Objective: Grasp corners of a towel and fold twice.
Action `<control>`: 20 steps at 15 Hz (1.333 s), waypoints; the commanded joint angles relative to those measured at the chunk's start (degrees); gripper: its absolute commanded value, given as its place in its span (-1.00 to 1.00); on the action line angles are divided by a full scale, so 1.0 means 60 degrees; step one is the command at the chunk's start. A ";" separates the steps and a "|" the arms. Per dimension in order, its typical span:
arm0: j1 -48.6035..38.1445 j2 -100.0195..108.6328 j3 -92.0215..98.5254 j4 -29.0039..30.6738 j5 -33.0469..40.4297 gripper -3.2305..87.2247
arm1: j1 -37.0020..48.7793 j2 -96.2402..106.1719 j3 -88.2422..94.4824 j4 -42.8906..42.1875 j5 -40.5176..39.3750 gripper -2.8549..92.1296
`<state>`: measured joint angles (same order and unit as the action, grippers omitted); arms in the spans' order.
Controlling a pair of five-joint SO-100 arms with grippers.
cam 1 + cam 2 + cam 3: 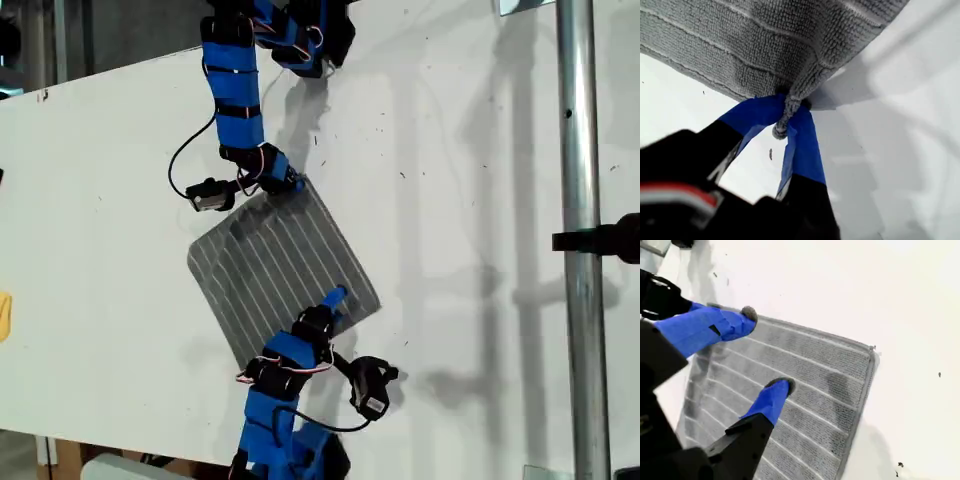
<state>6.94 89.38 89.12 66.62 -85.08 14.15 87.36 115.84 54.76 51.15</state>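
Blue jaws of my first gripper (pixel 787 117) are clamped tight on one corner (pixel 790 107) of the towel (pixel 765 45), the grey looped fabric bunched into a small twist between them, as seen close up in the first wrist view. Pale stripes run across the cloth, which spreads away from the pinch over the white worktop (pixel 900 150). From the exterior view, the towel (pixel 280 265) lies flat and turned like a diamond near the middle of the worktop (pixel 480 200), with my first gripper (pixel 288 183) at its upper corner, on the arm reaching in from the top of that view. My second gripper (pixel 333 298), on the arm coming from the bottom edge of the exterior view, sits over the cloth close to its lower right border. In the second wrist view, the jaws of my second gripper (pixel 766 350) stand wide apart and hold nothing: one fingertip (pixel 782 386) is down at the striped surface of the towel (pixel 810 370), the other (pixel 747 315) near the cloth's edge; whether either presses on the fabric cannot be told. A small yellow object (pixel 4 315) shows at the exterior view's left edge, well apart from the towel, and a metal pole (pixel 580 150) runs upright along that view's right side.
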 commanded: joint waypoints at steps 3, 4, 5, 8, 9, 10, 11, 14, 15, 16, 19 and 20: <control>-0.0044 -0.2109 -0.0659 -0.0366 -0.0513 -0.44 | -0.0176 0.0615 -0.0527 0.0029 0.0220 -0.95; -0.0029 -0.2505 -0.0557 -0.0439 -0.0850 -0.44 | -0.0220 0.0645 -0.0527 0.0029 0.0278 -0.95; -0.0015 -0.2827 -0.0381 -0.0571 -0.1099 -0.42 | -0.0264 0.0703 -0.0527 0.0015 0.0352 -0.95; 0.0044 -0.3970 -0.0278 -0.0908 -0.1743 -0.46 | -0.0234 0.0879 -0.0513 0.0015 0.0381 -0.95; 0.0103 -0.4233 -0.0322 -0.0908 -0.2021 -0.52 | -0.0190 0.0952 -0.0498 0.0029 0.0381 -0.95; 0.0146 -0.4424 -0.0293 -0.0908 -0.2285 -0.64 | -0.0161 0.0981 -0.0483 0.0029 0.0352 -0.95; 0.0176 -0.4541 -0.0308 -0.0820 -0.2490 -0.99 | -0.0146 0.1025 -0.0483 0.0029 0.0352 -0.95; 0.0220 -0.4292 -0.1113 0.0073 -0.2271 -0.99 | -0.0190 0.1055 -0.0469 0.0029 0.0366 -0.95; 0.0205 -0.4087 -0.1479 0.0439 -0.2095 -0.99 | -0.0293 0.1143 -0.0469 0.0073 0.0381 -0.95; 0.0190 -0.3853 -0.1992 0.0615 -0.1450 -0.99 | -0.0469 0.1377 -0.0469 0.0220 0.0381 -0.95; 0.0337 -0.3853 -0.5610 0.2417 0.0029 -0.99 | -0.1304 0.2739 -0.1289 0.1626 0.0688 -0.95; 0.0352 -0.3677 -0.6313 0.2725 0.0249 -0.99 | -0.1465 0.3105 -0.1655 0.1992 0.0747 -0.95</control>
<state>7.91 62.75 60.56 79.98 -85.52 6.94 100.46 112.06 63.72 54.84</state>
